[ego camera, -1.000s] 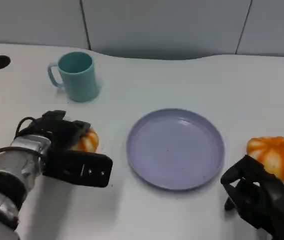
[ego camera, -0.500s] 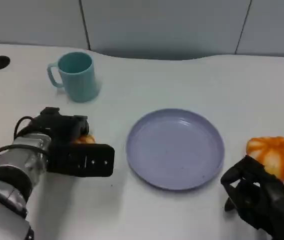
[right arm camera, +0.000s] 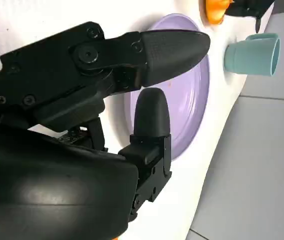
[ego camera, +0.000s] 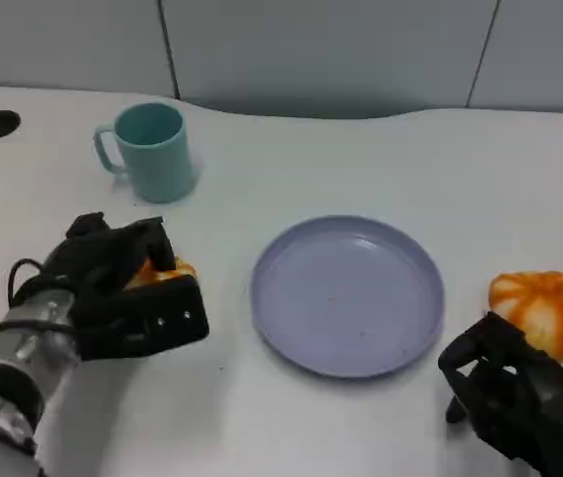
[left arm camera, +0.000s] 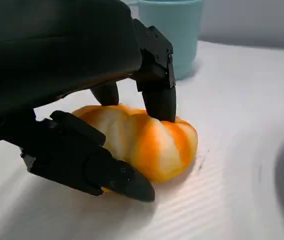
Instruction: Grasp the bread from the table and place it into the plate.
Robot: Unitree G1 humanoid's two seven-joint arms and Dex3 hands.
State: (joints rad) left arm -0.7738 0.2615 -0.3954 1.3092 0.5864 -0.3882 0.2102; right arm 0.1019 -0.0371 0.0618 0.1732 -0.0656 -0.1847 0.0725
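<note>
An orange-and-white striped bread (ego camera: 159,269) lies on the white table, left of the lilac plate (ego camera: 351,298). My left hand (ego camera: 127,293) is wrapped over it. In the left wrist view, fingers (left arm camera: 157,95) press on top of the bread (left arm camera: 147,142) and the thumb lies along its near side, while the bread still rests on the table. My right hand (ego camera: 514,393) sits at the lower right, fingers apart, holding nothing. In the right wrist view, the right hand (right arm camera: 96,125) stands in front of the plate (right arm camera: 192,100).
A second striped bread (ego camera: 546,306) lies right of the plate, just beyond my right hand. A teal mug (ego camera: 152,151) stands behind the left hand and also appears in the left wrist view as the mug (left arm camera: 174,30). Dark holes mark the table's far corners.
My left hand has turned, with its fingers now closed on the bread. The right hand, plate and mug have not moved.
</note>
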